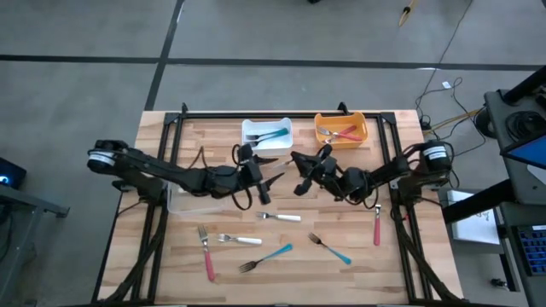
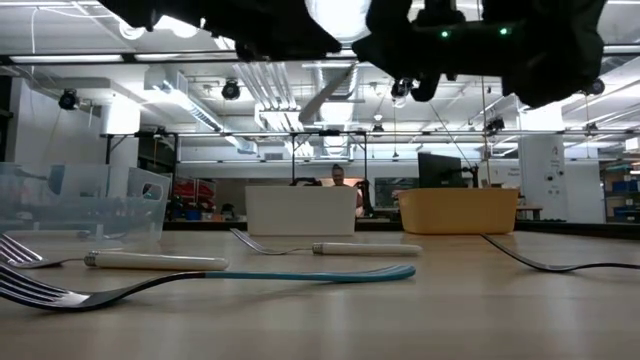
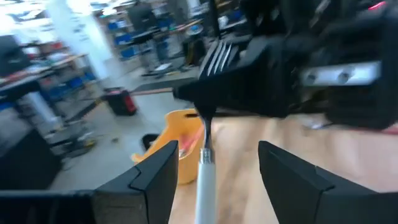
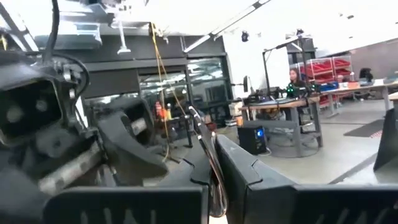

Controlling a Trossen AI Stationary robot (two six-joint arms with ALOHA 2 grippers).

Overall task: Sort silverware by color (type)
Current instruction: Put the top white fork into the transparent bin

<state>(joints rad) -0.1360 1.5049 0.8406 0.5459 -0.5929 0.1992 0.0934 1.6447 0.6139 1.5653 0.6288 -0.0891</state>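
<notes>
A white-handled fork (image 3: 203, 180) hangs in the air over the middle of the table between my two grippers. My right gripper (image 1: 300, 175) is shut on it. My left gripper (image 1: 266, 179) is open, and its fingers (image 3: 155, 177) stand on either side of the white handle with a gap on each side. More silverware lies on the table: two white-handled pieces (image 1: 281, 217) (image 1: 239, 240), a red fork (image 1: 206, 253), two teal forks (image 1: 266, 257) (image 1: 331, 248) and a red piece (image 1: 377, 223). My right gripper pinches the fork's metal neck (image 3: 205, 127) between its two fingers, just below the tines (image 3: 217, 57). The fork is lifted clear of the table. Its white handle points away from the hold, into the gap of my left gripper.
At the far edge stand a white bin (image 1: 267, 133) holding teal pieces and an orange bin (image 1: 341, 128) holding red ones. A clear bin (image 1: 192, 200) sits at the left under my left arm. The loose silverware lies along the near half of the table.
</notes>
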